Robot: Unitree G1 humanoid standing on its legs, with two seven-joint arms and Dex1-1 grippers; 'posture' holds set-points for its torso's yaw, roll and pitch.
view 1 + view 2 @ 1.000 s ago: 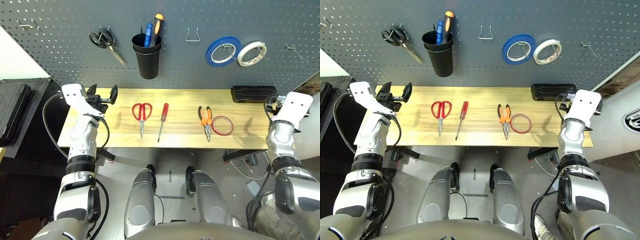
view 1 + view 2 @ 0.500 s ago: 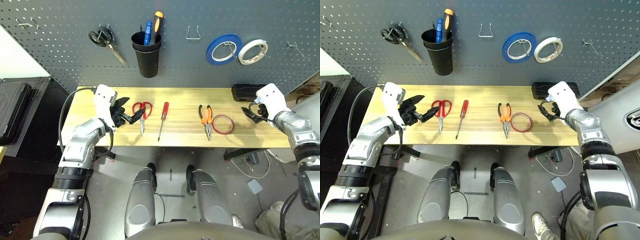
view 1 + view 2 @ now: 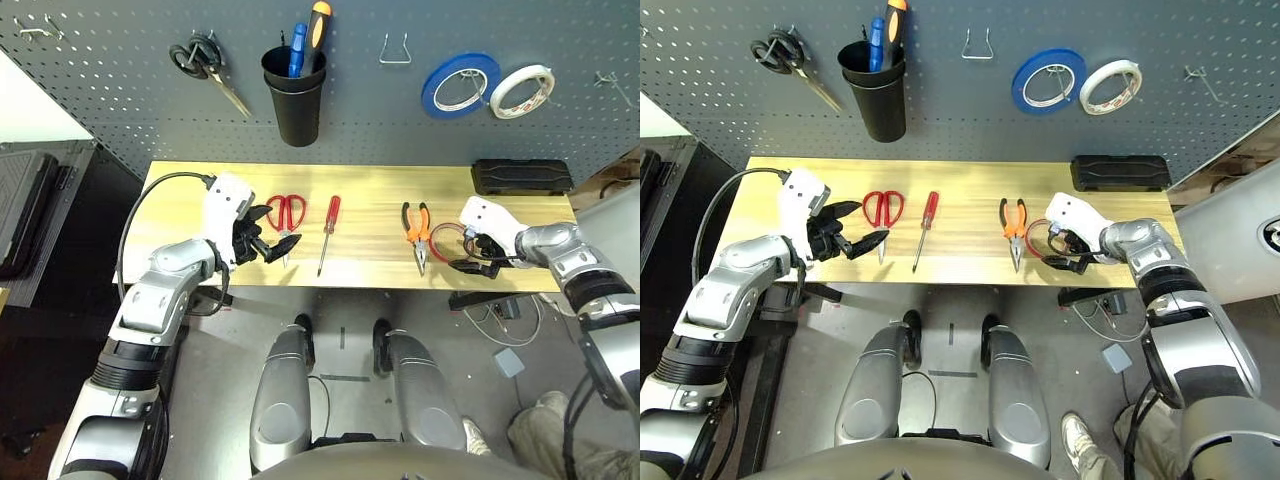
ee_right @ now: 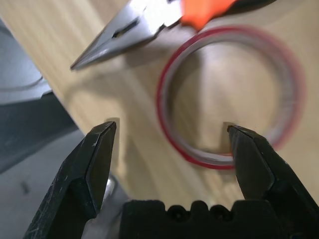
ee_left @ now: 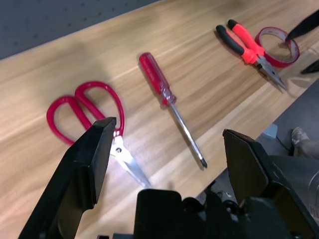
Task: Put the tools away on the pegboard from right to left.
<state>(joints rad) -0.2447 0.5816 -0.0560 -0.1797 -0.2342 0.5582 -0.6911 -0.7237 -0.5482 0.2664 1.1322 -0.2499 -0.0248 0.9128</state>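
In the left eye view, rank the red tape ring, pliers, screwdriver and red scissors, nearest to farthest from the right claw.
1. Red tape ring, right at the right claw.
2. Pliers, just left of the ring.
3. Screwdriver, mid-table.
4. Red scissors, far left, by the left claw.

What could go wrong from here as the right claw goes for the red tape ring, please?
1. The red tape ring lies flat, thin and close to the table's front edge; the open right claw could push it off rather than pinch it.
2. The pliers lie right against the ring, so a finger might nudge or catch them.
3. The open left claw hovers over the red scissors and could knock them.
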